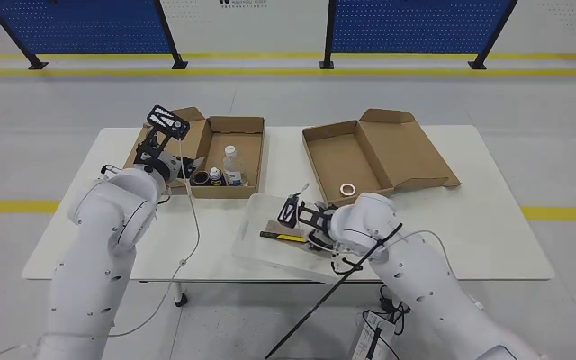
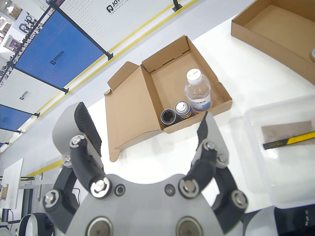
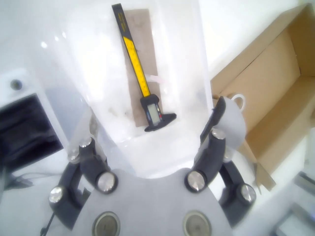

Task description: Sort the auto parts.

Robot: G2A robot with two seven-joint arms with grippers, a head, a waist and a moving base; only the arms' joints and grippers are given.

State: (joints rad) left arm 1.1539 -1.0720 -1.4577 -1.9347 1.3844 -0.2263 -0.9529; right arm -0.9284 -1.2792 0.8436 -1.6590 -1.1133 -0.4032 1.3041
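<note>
Right end effector [image 3: 155, 110], wide open and empty, hangs over the caliper [image 3: 134, 60] in the near tray [image 3: 176, 28]; I judge straddling its slim beam squarely is best. Left end effector [image 2: 143, 112] gapes empty too.

White table [image 1: 504, 234] on grey floor [image 1: 288, 103], yellow floor stripes [image 1: 544, 212]. Behind: blue perforated panels [image 1: 85, 22], white panel [image 1: 243, 27], black feet.
</note>
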